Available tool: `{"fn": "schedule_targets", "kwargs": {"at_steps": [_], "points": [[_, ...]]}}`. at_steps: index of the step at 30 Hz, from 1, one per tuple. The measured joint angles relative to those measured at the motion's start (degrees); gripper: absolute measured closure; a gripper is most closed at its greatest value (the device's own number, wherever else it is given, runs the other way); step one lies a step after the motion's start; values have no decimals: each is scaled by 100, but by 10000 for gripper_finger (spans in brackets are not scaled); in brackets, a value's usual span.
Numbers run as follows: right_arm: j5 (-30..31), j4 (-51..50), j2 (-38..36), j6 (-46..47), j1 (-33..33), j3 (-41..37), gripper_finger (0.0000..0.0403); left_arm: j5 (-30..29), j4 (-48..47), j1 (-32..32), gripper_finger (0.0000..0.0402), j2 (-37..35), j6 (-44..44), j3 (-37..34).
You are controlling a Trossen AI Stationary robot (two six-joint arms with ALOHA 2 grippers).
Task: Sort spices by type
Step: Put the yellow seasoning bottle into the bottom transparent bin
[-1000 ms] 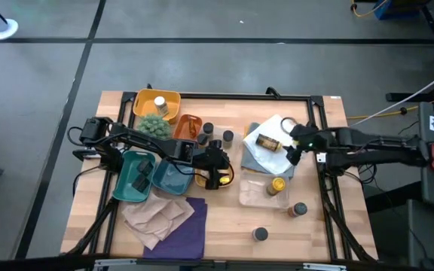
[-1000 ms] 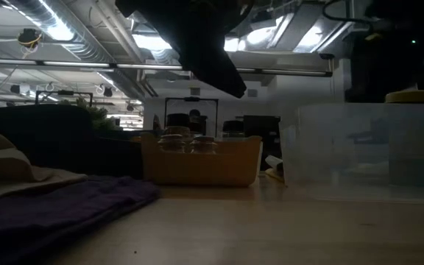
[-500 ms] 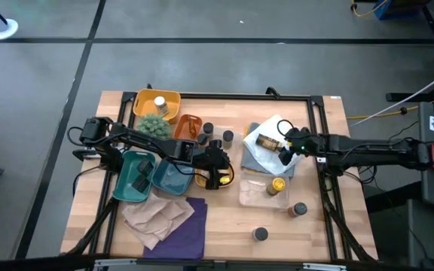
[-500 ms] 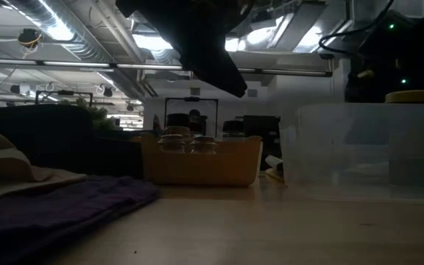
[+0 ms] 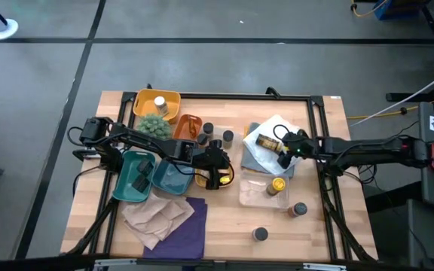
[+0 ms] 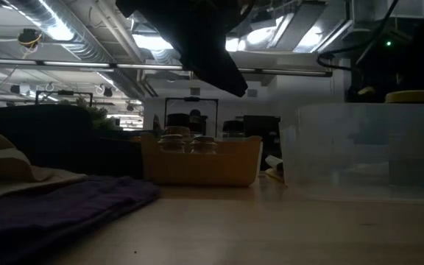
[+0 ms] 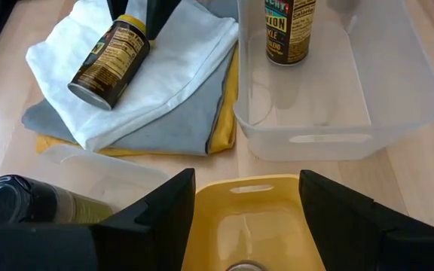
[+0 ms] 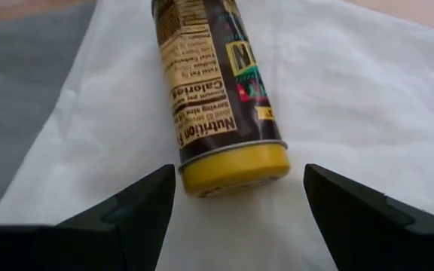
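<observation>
Lying spice jar [image 8: 217, 90] label — "Calories", "Nutrition F…" readable.

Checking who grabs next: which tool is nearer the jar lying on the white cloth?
Right. The right tool is open right at the lying jar, fingers either side of its yellow lid. The left tool hovers over the yellow tray, well away.

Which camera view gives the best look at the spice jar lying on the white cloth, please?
The right wrist view: the yellow-lidded jar fills the frame, label readable, between the open right gripper fingers. The left wrist view shows it smaller, the high view tiny; the low view does not show it.
</observation>
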Motion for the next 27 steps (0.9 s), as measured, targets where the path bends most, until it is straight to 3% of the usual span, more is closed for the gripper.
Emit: {"fn": "schedule_targets", "kwargs": {"at_steps": [23, 27], "points": [[88, 1347, 1087, -348, 0, -264, 111, 0, 102, 0, 180, 3, -5, -2], [90, 1348, 1104, -348, 0, -264, 128, 0, 90, 0, 180, 4, -5, -2]]}}
